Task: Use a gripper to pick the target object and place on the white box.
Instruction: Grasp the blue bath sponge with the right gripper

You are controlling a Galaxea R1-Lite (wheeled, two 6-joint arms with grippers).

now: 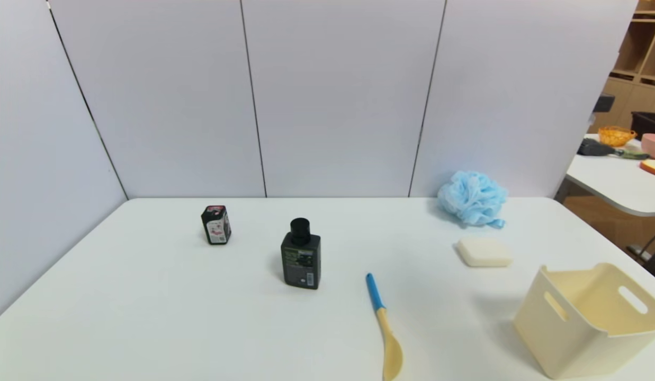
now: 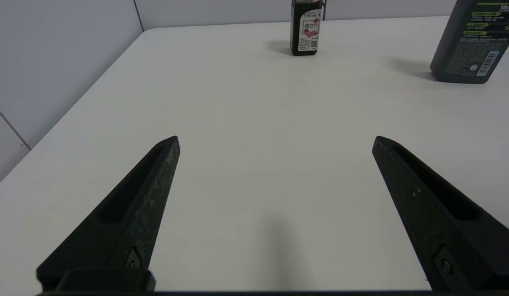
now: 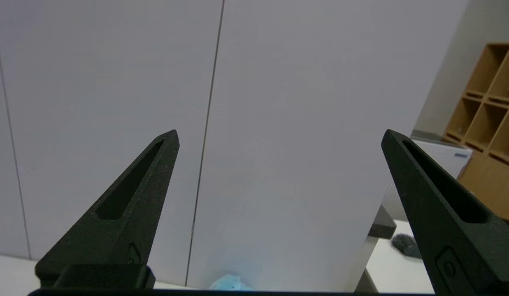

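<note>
The target object, a fluffy light blue mesh pouf (image 1: 473,198), rests at the far right of the table against the back wall; its top edge also peeks into the right wrist view as the pouf (image 3: 228,283). The white box (image 1: 592,317), a cream open-top bin with slot handles, stands at the near right corner. Neither arm shows in the head view. My right gripper (image 3: 280,137) is open and empty, facing the back wall above the pouf. My left gripper (image 2: 276,142) is open and empty over bare table on the left side.
A pale cream block (image 1: 484,252) lies between pouf and box. A blue-handled wooden spoon (image 1: 384,325), a dark bottle (image 1: 301,261) and a small black carton (image 1: 216,225) stand on the table. Partition walls close off the back and left; another table stands beyond at right.
</note>
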